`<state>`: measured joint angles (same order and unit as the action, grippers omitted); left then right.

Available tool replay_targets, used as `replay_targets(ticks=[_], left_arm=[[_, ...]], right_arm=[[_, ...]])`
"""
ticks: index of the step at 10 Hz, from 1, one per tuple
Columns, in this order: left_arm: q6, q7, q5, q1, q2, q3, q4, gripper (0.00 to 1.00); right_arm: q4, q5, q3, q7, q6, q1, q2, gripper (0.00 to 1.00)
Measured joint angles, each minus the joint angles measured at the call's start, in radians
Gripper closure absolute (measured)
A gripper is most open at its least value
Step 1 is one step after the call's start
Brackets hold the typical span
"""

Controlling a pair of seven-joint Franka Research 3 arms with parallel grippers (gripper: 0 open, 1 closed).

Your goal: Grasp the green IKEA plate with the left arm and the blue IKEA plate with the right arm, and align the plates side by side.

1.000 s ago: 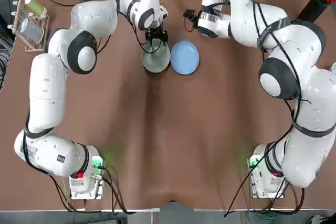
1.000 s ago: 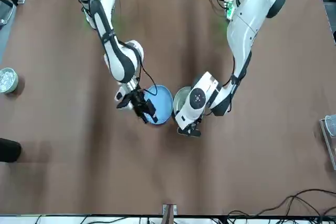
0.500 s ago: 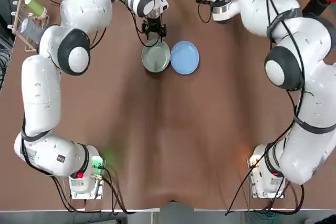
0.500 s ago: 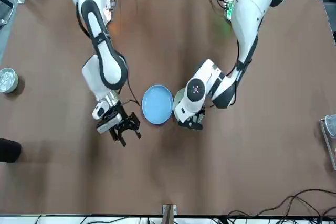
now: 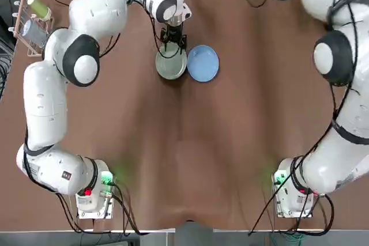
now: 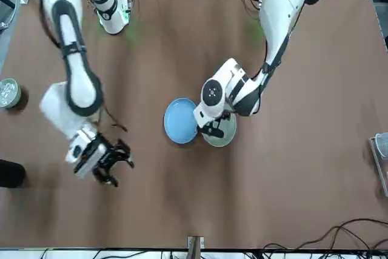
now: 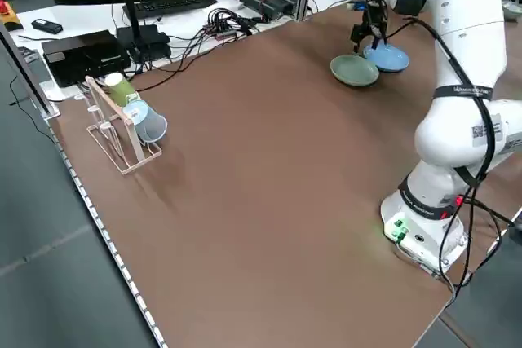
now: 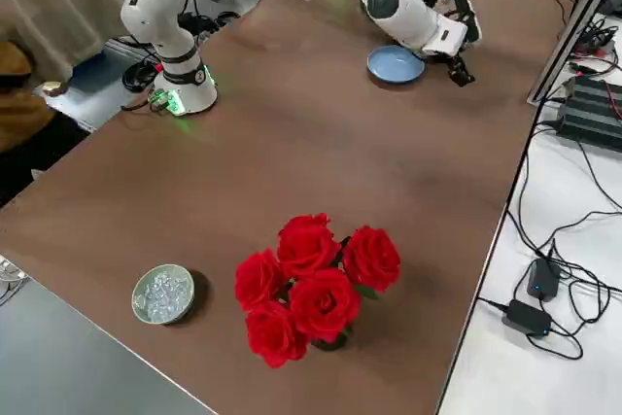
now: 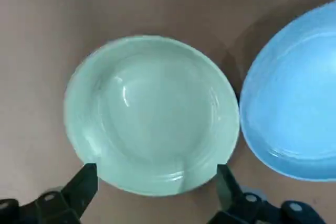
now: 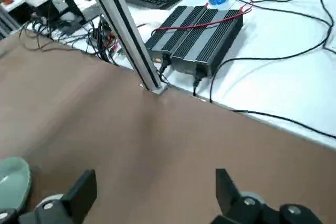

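Note:
The green IKEA plate (image 5: 171, 65) and the blue IKEA plate (image 5: 203, 63) lie flat, side by side and nearly touching, at the table's far middle. My left gripper (image 5: 173, 40) hangs open over the green plate's (image 9: 152, 114) far rim. Its fingers (image 9: 86, 181) stand narrower than the plate and hold nothing. The blue plate (image 9: 294, 103) lies just beside it. My right gripper (image 6: 112, 163) is open and empty, well off from the blue plate (image 6: 180, 121) toward the table's far edge. The left side view shows the green plate (image 7: 354, 70) in front of the blue plate (image 7: 387, 57).
A wooden rack with cups (image 5: 31, 21) stands at the far left. Red roses (image 8: 311, 284) and a small bowl (image 8: 163, 293) sit on the right side. An aluminium post (image 10: 126, 30), a black box and cables lie past the far edge.
My right gripper left the blue plate and swung away toward the far right edge. My left gripper rose off the green plate's rim and now hovers over it. Both plates stayed put.

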<state>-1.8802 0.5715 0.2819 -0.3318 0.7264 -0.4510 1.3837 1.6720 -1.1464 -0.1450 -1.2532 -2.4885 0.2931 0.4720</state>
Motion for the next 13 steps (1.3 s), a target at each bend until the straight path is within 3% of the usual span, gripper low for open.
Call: replay_targets(ticks=[2, 5, 7, 10, 12, 13], left_arm=[[0.108, -0.079, -0.001, 0.089, -0.145, -0.004, -0.017, 0.00], [0.231, -0.109, -0.031, 0.248, -0.360, -0.004, -0.014, 0.00], [0.257, -0.122, -0.105, 0.325, -0.444, 0.021, -0.006, 0.00], [0.267, -0.246, -0.208, 0.324, -0.576, 0.172, 0.044, 0.00], [0.265, -0.375, -0.248, 0.335, -0.682, 0.262, 0.140, 0.00], [0.263, -0.415, -0.262, 0.356, -0.724, 0.275, 0.183, 0.00]], right_arm=[[-0.002, 0.240, -0.051, 0.079, 0.194, -0.065, -0.058, 0.00], [-0.060, 0.722, -0.059, 0.577, 0.485, -0.119, -0.204, 0.00], [-0.102, 0.957, -0.042, 0.886, 0.622, -0.116, -0.278, 0.00], [-0.110, 1.056, -0.044, 1.088, 0.771, -0.144, -0.350, 0.00], [-0.119, 1.138, -0.046, 1.117, 0.852, -0.175, -0.385, 0.00], [-0.147, 1.156, -0.047, 1.133, 0.906, -0.179, -0.394, 0.00]])
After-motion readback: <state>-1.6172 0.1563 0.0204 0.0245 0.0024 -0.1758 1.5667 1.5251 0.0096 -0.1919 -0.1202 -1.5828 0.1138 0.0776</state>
